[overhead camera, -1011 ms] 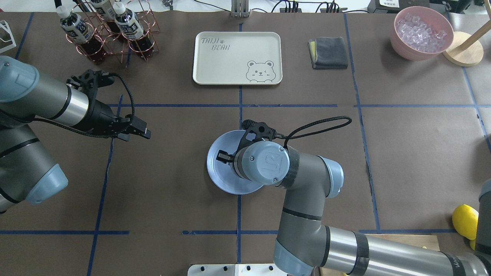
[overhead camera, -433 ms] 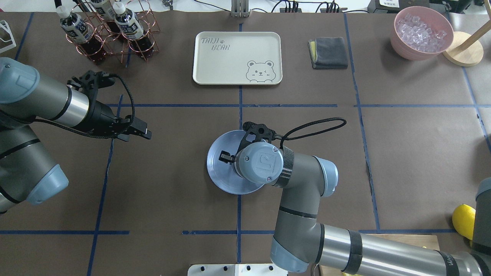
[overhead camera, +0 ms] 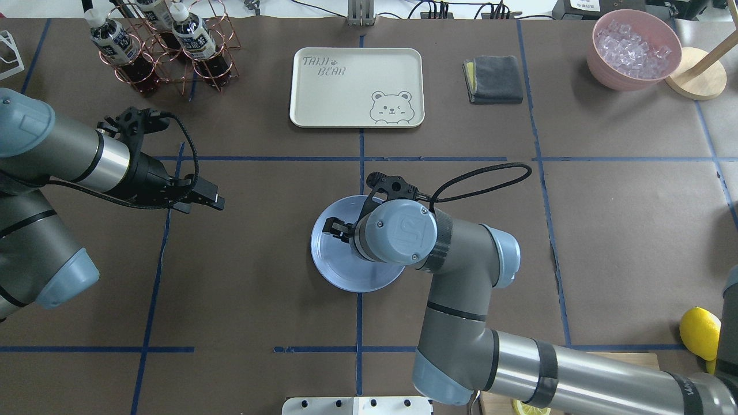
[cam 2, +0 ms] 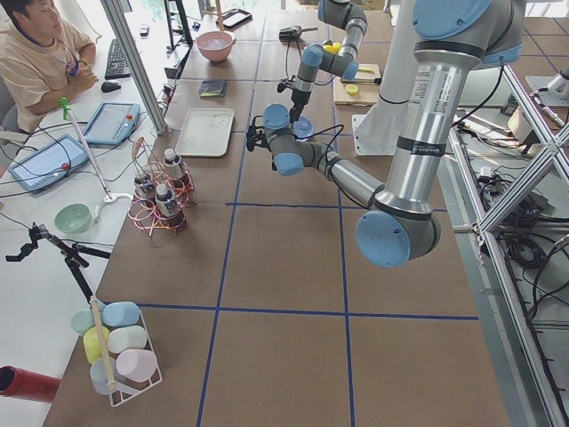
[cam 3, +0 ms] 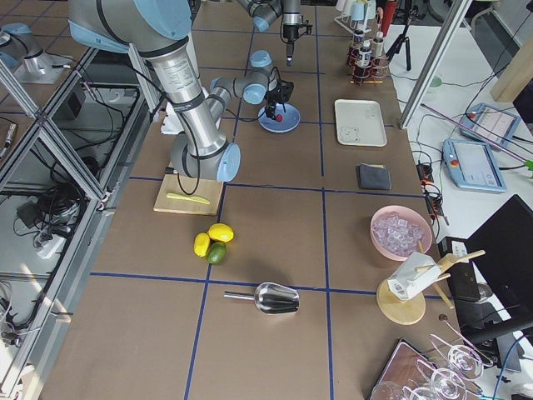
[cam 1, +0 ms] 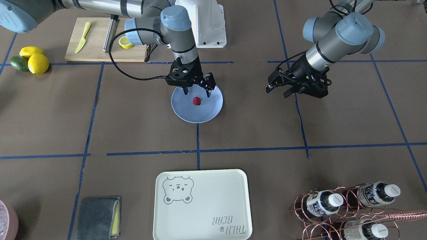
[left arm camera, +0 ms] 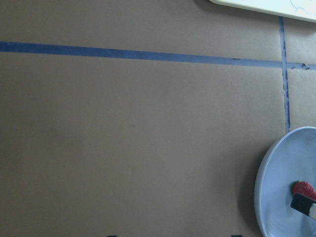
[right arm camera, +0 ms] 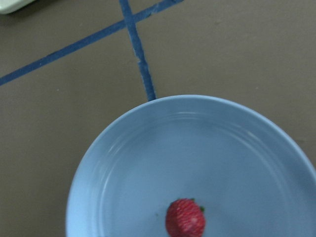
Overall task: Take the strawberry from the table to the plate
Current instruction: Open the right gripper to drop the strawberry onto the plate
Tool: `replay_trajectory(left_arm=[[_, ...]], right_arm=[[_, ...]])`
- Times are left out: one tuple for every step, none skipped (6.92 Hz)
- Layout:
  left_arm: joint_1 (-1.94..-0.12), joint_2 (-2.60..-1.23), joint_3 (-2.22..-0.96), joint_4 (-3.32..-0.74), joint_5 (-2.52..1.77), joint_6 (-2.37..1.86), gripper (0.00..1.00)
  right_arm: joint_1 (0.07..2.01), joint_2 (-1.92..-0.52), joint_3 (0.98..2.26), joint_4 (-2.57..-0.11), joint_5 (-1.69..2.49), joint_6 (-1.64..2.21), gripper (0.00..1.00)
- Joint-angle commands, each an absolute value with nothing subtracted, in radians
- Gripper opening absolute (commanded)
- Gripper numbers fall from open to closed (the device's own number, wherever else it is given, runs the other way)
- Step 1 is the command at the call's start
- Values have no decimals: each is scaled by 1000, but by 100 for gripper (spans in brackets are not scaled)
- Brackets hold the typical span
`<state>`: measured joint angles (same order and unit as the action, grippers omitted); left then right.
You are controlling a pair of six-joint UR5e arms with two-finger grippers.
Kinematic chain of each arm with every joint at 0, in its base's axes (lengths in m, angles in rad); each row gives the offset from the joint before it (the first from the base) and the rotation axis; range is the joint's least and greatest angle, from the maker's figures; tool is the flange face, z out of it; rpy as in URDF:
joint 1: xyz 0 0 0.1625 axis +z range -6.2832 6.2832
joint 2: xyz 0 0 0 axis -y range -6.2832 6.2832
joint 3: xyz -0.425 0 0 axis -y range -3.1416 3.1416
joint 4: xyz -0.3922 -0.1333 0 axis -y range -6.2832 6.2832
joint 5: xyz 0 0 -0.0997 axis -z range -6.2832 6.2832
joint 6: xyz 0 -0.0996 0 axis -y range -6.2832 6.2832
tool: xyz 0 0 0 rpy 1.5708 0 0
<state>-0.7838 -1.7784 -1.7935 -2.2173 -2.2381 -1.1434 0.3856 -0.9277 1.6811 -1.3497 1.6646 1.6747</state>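
The small red strawberry (cam 1: 196, 100) lies on the round light-blue plate (cam 1: 186, 115), near the middle of the brown table (cam 1: 133, 126). My right gripper (cam 1: 196, 93) hangs open just above the berry, one finger on each side, touching nothing. The right wrist view looks straight down on the strawberry (right arm camera: 185, 217) in the plate (right arm camera: 123, 148). In the overhead view the wrist hides the berry; one finger (overhead camera: 334, 226) shows over the plate (overhead camera: 328, 265). My left gripper (cam 1: 277, 92) hovers open and empty, well off to the plate's side. Its camera catches the plate (left arm camera: 276, 197) and strawberry (left arm camera: 303, 189).
A cream bear tray (overhead camera: 356, 86) and a grey cloth (overhead camera: 493, 79) lie beyond the plate. A copper rack of bottles (overhead camera: 167, 46) stands far left, a pink bowl of ice (overhead camera: 634, 49) far right. Lemons (cam 1: 33, 60) and a cutting board (cam 1: 100, 40) sit near my right base.
My right wrist has risen a little over the plate and shifted slightly towards the far side. The left arm has drifted a touch; its gripper stays where it was.
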Motion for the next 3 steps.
replay_trajectory(left_arm=[[-865,-1630,-1792,-2243,-2238,-860,82],[-950,-1565,-1778,-2243,-2240,-669,82],[-1035,-1518,-1763,-2235,-2243,-509,82]], right_arm=[[515,-1189,1965,-1413,1845,1496,100],[616,-1330,2021,-1408,1941,1347,100],[750,-1433,2032,-1402,2051,1171,100]])
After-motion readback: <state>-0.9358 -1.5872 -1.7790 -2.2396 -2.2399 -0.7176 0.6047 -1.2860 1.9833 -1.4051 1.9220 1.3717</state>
